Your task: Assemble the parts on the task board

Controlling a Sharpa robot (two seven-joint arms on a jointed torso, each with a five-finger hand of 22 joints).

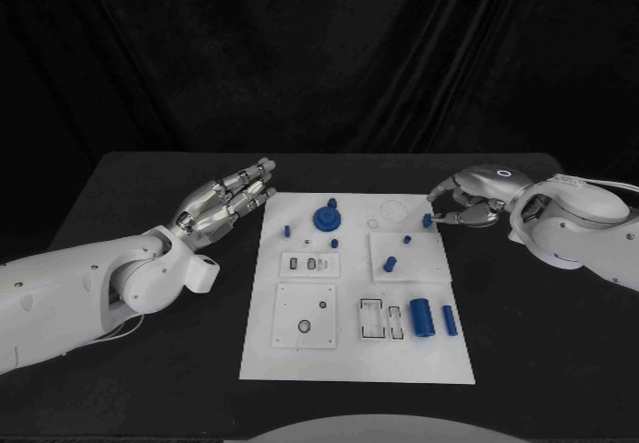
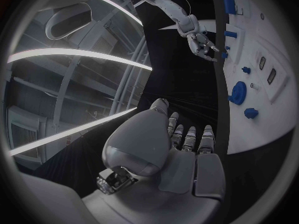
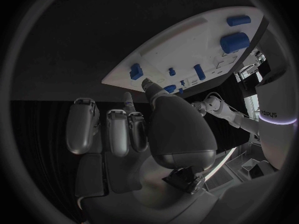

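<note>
I was looking at what seemed a robotics lab or test cell. The desk [image 1: 147,185] was covered in black, and a black curtain [image 1: 319,74] hung in folds behind it, shutting off the background. The white task board [image 1: 357,365] lay squarely in the middle. My left wrist camera caught long strip lights [image 2: 69,55] overhead.

White arms [image 1: 93,286] — smooth, rounded shells; silver hands [image 1: 229,198].
</note>
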